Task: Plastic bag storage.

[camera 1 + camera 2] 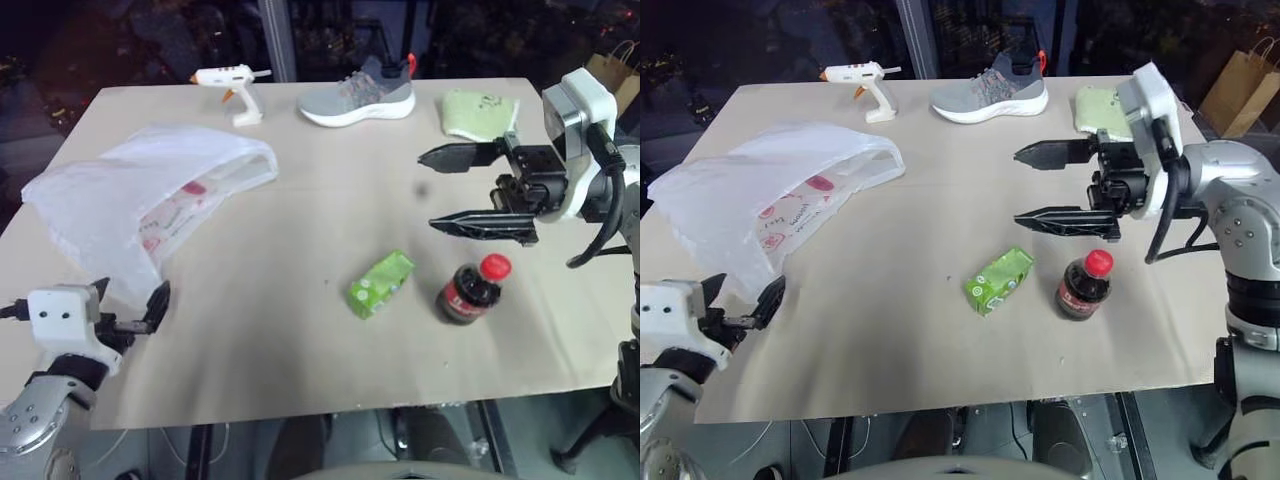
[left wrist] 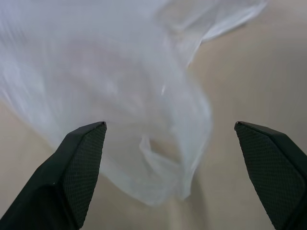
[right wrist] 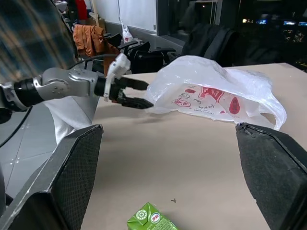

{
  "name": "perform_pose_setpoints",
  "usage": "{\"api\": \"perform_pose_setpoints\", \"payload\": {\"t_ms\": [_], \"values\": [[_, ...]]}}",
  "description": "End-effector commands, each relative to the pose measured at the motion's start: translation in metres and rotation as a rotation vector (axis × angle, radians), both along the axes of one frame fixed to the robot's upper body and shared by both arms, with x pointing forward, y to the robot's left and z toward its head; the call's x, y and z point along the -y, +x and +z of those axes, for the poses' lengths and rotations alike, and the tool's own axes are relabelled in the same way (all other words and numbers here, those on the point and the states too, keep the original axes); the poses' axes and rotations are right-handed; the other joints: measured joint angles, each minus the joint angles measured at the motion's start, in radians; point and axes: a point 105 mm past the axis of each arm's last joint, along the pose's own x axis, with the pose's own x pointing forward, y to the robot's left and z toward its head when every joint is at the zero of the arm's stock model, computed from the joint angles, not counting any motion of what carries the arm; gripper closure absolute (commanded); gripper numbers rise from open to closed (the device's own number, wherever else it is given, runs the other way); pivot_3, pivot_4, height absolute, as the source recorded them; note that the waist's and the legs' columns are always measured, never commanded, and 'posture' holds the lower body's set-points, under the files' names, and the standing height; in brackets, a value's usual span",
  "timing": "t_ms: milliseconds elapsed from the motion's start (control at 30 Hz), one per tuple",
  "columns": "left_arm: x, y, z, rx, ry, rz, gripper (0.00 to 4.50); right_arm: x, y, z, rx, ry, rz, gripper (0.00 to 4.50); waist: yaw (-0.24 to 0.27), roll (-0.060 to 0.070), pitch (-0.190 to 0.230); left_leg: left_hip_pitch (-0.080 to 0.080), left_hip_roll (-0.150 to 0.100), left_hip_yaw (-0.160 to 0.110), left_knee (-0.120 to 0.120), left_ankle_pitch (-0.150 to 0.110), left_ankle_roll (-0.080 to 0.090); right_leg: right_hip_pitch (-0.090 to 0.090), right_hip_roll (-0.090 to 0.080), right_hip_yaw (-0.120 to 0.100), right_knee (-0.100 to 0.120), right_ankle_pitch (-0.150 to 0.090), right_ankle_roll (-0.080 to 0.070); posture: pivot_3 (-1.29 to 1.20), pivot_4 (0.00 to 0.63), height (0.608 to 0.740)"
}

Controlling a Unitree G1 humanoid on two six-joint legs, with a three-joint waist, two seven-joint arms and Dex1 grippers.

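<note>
Left claw (image 1: 128,305) released (right claw (image 1: 435,192) too), just beside plastic bag (image 1: 140,195)

On the beige table (image 1: 300,380), the crinkly translucent white plastic bag (image 1: 130,195) lies left; the green drink carton (image 1: 380,284) sits just left of the red-capped dark soda bottle (image 1: 472,292); the grey knit sneaker (image 1: 358,95) lies behind.

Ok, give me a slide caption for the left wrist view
Open left gripper facing the crinkly translucent white plastic bag on the beige table.

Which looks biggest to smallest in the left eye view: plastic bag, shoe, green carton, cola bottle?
1. plastic bag
2. shoe, though it lies farther away
3. green carton and cola bottle: too alike to rank
</note>
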Motion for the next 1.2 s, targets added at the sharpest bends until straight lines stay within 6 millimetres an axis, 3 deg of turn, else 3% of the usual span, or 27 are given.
{"api": "perform_pose_setpoints", "payload": {"t_ms": [33,133,333,400,567,633,767,933,1033,1200], "values": [[-0.001,0.011,0.002,0.0,-0.014,0.003,0.05,-0.001,-0.006,0.008,0.069,0.001,-0.006,0.0,0.002,0.0,0.0,0.0,0.0,0.0,0.0,0.0,0.0,0.0,0.0,0.0,0.0,0.0,0.0,0.0,0.15,0.74],[0.008,0.018,0.009,0.021,-0.053,-0.038,0.82,0.002,-0.004,0.007,0.074,0.0,-0.025,0.0,0.003,0.0,0.0,0.0,0.0,0.0,0.0,0.0,0.0,0.0,0.0,0.0,0.0,0.0,0.0,0.0,0.15,0.74],[0.025,0.018,0.028,0.095,-0.151,-0.115,3.71,0.002,-0.003,-0.007,0.089,-0.065,-0.067,0.0,0.003,0.0,0.0,0.0,0.0,0.0,0.0,0.0,0.0,0.0,-0.001,0.0,0.0,0.0,0.0,0.0,0.15,0.74],[0.03,0.014,0.031,0.101,-0.162,-0.143,4.42,-0.002,-0.001,-0.016,0.106,-0.107,-0.096,0.0,0.001,0.0,0.0,0.0,0.0,0.001,0.0,0.0,0.0,0.0,-0.001,0.0,0.0,0.0,0.0,0.0,0.15,0.74],[0.033,0.011,0.043,0.133,-0.17,-0.185,4.42,-0.007,0.003,-0.035,0.165,-0.213,-0.097,0.0,0.003,0.0,0.0,0.0,0.0,0.0,0.0,0.0,0.0,0.0,-0.001,0.0,0.0,0.0,0.0,0.0,0.15,0.74],[0.044,0.014,0.05,0.143,-0.171,-0.236,4.42,0.007,0.008,-0.037,0.158,-0.281,-0.13,0.0,0.008,-0.001,0.0,0.0,0.0,0.0,0.0,0.0,0.0,0.0,-0.001,0.0,0.0,0.0,0.0,0.0,0.15,0.74],[0.058,0.022,0.05,0.135,-0.187,-0.284,4.42,0.039,0.016,-0.011,0.123,-0.188,-0.222,0.0,0.012,-0.001,0.0,-0.001,-0.002,0.0,0.001,0.0,0.0,0.001,-0.003,-0.001,-0.002,0.0,0.0,0.0,0.15,0.74],[0.065,0.024,0.045,0.104,-0.203,-0.331,4.42,0.085,-0.004,-0.024,-0.048,-0.243,-0.232,0.0,0.009,-0.002,0.0,-0.001,-0.001,-0.001,-0.001,0.0,0.0,0.001,-0.002,-0.001,-0.003,0.0,0.0,0.0,0.15,0.74],[0.068,0.026,0.043,0.093,-0.216,-0.358,4.42,0.098,-0.015,-0.032,-0.115,-0.209,-0.233,0.0,0.005,-0.001,0.0,0.0,-0.001,0.001,-0.002,0.0,0.0,0.0,-0.002,0.0,-0.003,0.0,0.0,0.0,0.15,0.74],[0.073,0.032,0.039,0.072,-0.217,-0.4,4.42,0.122,-0.032,-0.1,-0.184,-0.459,-0.304,0.0,0.011,-0.002,0.0,0.0,-0.001,0.001,-0.001,0.0,0.0,0.001,-0.002,0.0,-0.002,0.0,0.0,0.0,0.15,0.74]]}}
